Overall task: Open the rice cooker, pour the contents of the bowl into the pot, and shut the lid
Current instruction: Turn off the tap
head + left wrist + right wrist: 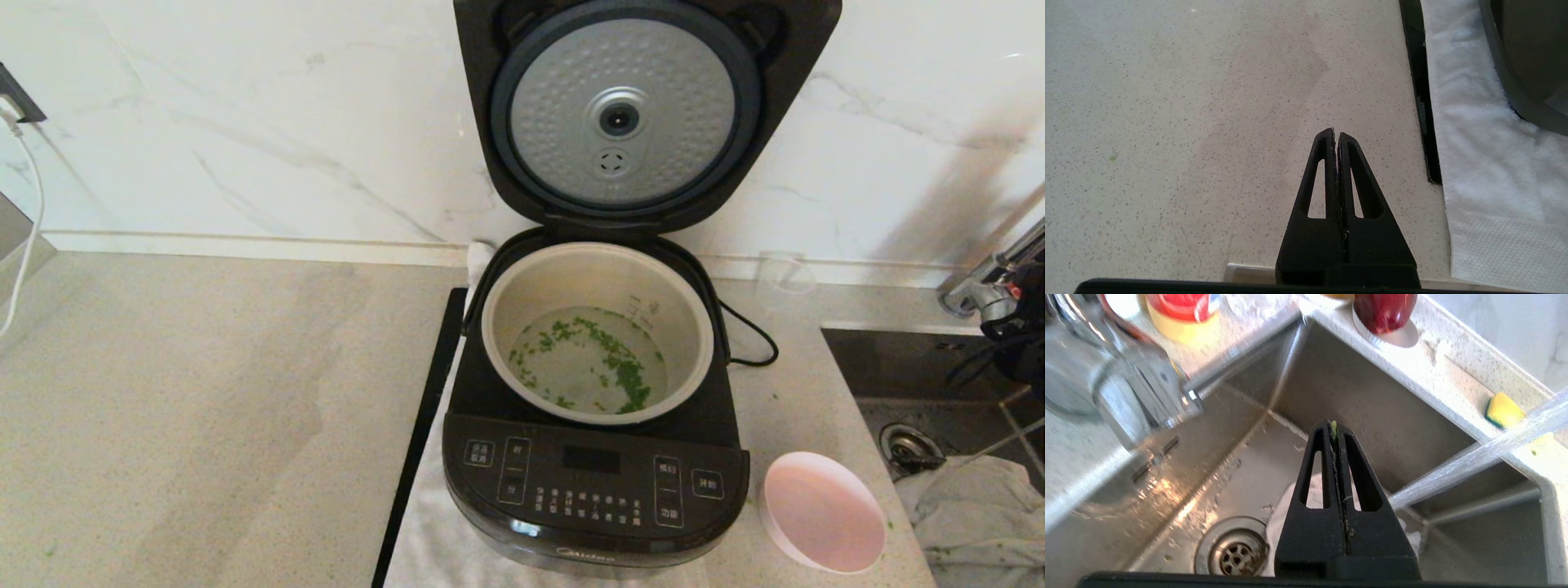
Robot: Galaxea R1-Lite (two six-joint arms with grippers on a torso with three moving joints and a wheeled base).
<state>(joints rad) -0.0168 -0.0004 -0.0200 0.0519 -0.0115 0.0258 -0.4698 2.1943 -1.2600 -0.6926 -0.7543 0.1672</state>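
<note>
The rice cooker [594, 457] stood on a white cloth [433, 539] on the table [204, 408], its lid [629, 114] swung fully up against the marble wall so the dimpled silver disc faced forward. Chopped green bits in clear liquid [588, 367] lay at the bottom of the pot [596, 331]. The pink bowl [823, 511] sat on the table just beside the cooker's front right corner and looked empty, so the pour seemed done and closing the lid was the step in hand.

The right gripper [1336, 430] hung over the sink [1331, 400], near the tap [1135, 396] and well apart from the cooker. Its fingers were pressed together, with only a green scrap stuck at the tips and nothing held. The left gripper [1336, 134] was parked low over the bare table to the cooker's left, fingers likewise together.

To close the lid well, the right arm would probably need to come back across the bowl without knocking it, then rise above the lid's top edge. Closed fingers should serve as a pusher: contact high on the lid, near its free edge and about centred, would tip it forward with least effort. The lid would likely fall the last stretch by itself, so following it down and then pressing over the latch seemed wise. Pushing off-centre risked twisting the hinge or shifting the cooker on its cloth.
</note>
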